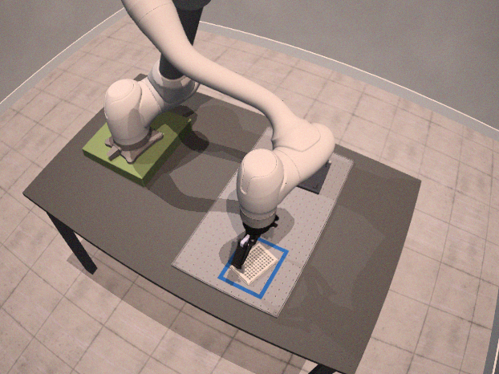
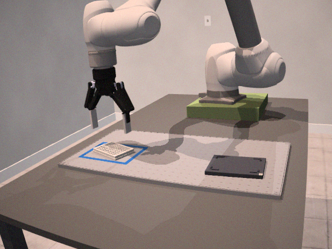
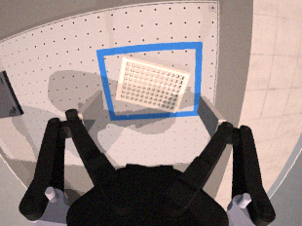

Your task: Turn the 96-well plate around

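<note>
The white 96-well plate (image 1: 254, 262) lies flat inside the blue taped outline B1 on the perforated deck; it also shows in the exterior view (image 2: 113, 150) and the wrist view (image 3: 152, 85), slightly skewed to the tape. My gripper (image 2: 109, 125) hangs above the plate with its fingers wide open and empty, clear of the plate. In the wrist view both fingers frame the lower edge and the plate lies ahead between them. The dark plate nest N1 (image 2: 235, 165) stands empty at the deck's other end.
The perforated grey deck (image 2: 177, 160) lies on a dark table. The arm's base stands on a green block (image 2: 228, 107) at the back. In the top view the arm's elbow hides most of the nest (image 1: 316, 180).
</note>
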Available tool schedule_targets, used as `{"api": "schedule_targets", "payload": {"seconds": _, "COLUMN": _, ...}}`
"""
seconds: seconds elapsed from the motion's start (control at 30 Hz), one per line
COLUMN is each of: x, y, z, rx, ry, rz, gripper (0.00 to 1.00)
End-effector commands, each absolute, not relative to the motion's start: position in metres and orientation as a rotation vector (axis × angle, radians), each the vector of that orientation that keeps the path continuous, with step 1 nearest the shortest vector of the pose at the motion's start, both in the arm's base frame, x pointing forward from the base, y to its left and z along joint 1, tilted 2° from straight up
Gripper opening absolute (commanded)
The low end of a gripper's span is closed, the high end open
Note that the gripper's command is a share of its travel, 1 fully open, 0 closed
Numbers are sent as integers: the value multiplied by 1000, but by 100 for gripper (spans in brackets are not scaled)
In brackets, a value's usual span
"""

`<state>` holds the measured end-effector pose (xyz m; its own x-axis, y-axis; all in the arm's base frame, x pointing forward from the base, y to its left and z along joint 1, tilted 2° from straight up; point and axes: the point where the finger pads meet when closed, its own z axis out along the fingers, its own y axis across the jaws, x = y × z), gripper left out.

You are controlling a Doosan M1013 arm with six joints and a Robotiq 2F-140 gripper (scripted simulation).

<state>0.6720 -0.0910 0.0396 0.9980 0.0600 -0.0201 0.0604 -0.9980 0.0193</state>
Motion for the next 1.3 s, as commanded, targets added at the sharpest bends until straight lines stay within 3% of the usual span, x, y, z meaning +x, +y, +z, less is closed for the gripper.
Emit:
{"api": "schedule_targets", "payload": {"seconds": 0.0, "x": 672, "y": -91, "z": 40, "rx": 3111, "ry": -102, "rz": -31, "gripper": 100}}
{"api": "schedule_targets", "payload": {"seconds": 1.27, "x": 672, "y": -91, "z": 40, "rx": 2646, "ry": -1628, "rz": -4, "gripper": 100}}
